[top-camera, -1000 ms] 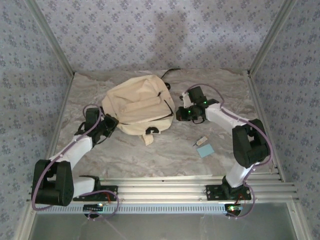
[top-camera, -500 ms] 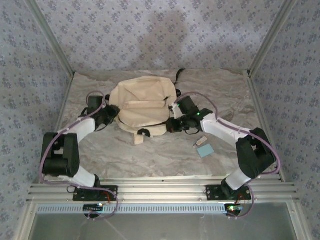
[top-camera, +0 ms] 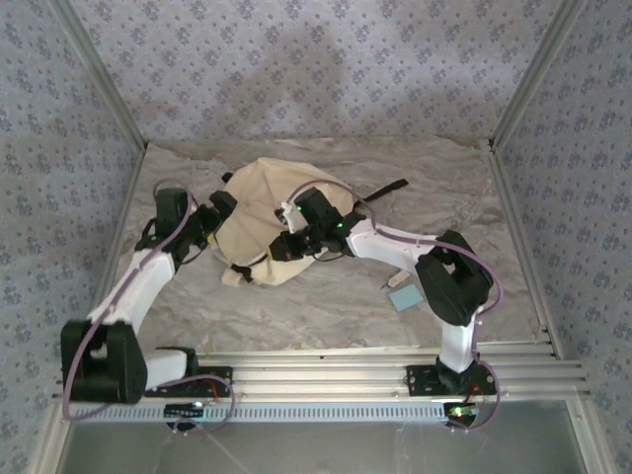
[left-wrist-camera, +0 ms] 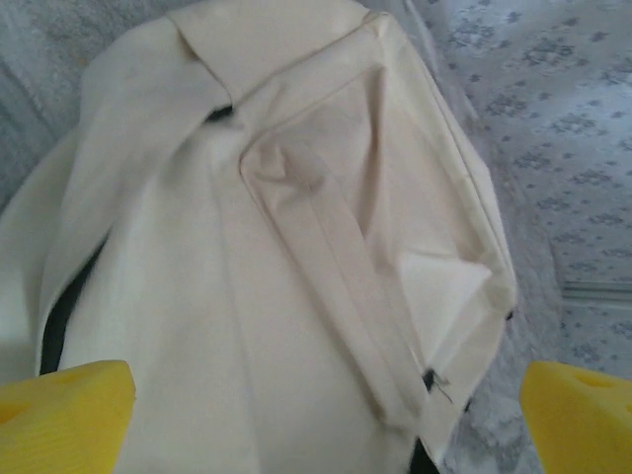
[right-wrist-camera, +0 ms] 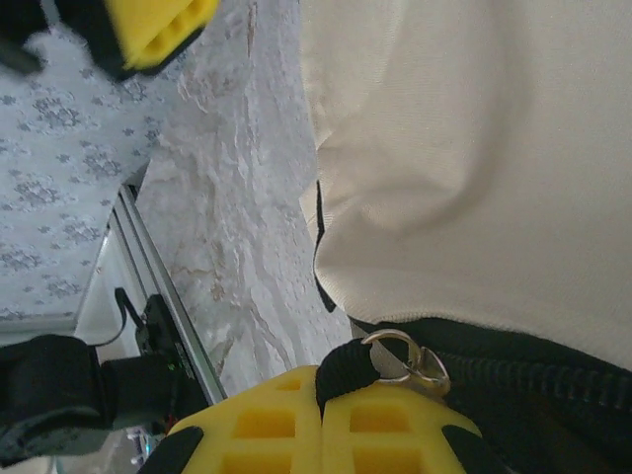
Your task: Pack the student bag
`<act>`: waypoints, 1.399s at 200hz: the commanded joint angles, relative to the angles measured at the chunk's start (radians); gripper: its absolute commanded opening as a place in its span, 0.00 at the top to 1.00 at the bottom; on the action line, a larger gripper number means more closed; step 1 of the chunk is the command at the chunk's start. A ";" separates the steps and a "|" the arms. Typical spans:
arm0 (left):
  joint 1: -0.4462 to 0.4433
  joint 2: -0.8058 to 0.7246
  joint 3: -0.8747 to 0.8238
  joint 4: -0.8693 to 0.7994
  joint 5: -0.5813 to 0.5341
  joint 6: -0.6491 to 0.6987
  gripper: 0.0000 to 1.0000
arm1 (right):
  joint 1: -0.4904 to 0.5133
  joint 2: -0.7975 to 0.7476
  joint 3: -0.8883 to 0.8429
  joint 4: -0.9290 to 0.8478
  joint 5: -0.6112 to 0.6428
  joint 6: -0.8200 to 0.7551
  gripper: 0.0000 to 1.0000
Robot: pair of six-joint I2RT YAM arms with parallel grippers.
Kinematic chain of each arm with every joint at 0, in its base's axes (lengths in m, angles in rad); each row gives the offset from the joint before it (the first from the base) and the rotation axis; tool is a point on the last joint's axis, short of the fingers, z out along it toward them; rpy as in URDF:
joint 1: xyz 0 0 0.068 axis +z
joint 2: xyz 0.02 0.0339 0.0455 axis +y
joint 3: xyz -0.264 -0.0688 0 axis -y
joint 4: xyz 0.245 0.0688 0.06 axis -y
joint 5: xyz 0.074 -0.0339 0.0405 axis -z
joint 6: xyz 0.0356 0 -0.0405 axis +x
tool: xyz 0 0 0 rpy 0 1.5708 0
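Here, my left tool [left-wrist-camera: 321,415] stands wide open and empty before the student bag [left-wrist-camera: 247,257] on the tabletop [top-camera: 326,296]; my right tool [right-wrist-camera: 322,415] is clamped on its zipper pull [right-wrist-camera: 395,360].

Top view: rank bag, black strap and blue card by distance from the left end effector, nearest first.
1. Bag, right beside the left end effector.
2. Black strap, stretched out to the bag's right.
3. Blue card, near-right area.

High rear overview; wrist cameras against student bag [top-camera: 259,202]
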State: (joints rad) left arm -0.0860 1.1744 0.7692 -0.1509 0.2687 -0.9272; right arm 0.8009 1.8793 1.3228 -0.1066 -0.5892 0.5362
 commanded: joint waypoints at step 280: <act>-0.319 0.086 -0.278 0.344 -0.159 -0.484 1.00 | -0.097 -0.180 -0.252 -0.125 -0.015 -0.190 1.00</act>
State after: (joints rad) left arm -0.4084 1.2911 0.4999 0.2203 0.1127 -1.4719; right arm 0.7666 1.7592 1.1080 -0.0841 -0.6483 0.4660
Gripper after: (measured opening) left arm 0.064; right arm 0.065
